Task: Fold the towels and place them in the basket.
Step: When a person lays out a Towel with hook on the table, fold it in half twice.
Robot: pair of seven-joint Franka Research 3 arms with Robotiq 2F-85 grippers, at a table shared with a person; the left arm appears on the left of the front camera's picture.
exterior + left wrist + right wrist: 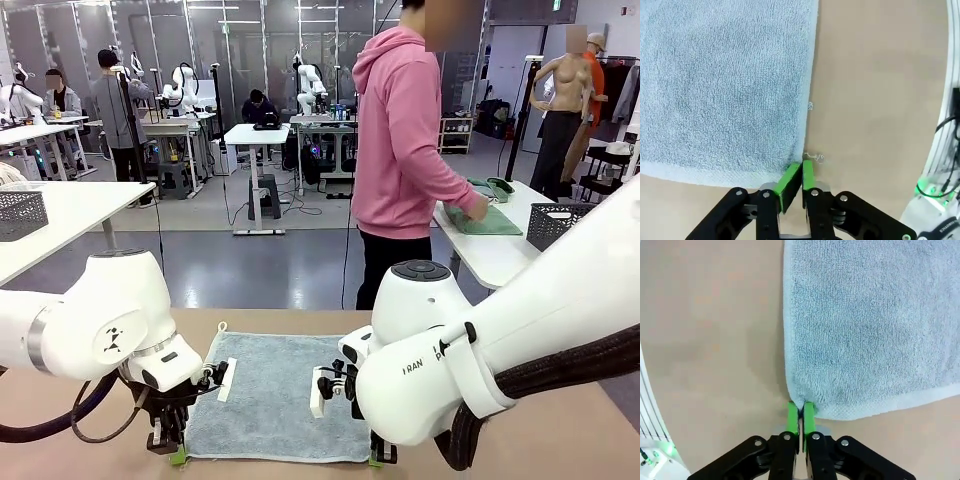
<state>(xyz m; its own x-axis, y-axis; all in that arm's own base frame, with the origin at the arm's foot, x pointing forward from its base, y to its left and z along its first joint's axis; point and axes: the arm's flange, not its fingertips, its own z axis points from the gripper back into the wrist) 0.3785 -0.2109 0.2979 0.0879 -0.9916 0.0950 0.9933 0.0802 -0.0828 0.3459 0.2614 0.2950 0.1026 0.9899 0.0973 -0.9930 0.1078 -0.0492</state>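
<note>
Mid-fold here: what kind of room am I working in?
Probably a robotics lab: rows of white worktables, people seated at desks, and a towel laid flat for folding.

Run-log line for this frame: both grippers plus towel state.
phase: grasp | left gripper: shut on towel near corner | right gripper: shut on other near corner | towel: flat on table

Towel (270, 390) right edge behind right arm (500, 350)
</note>
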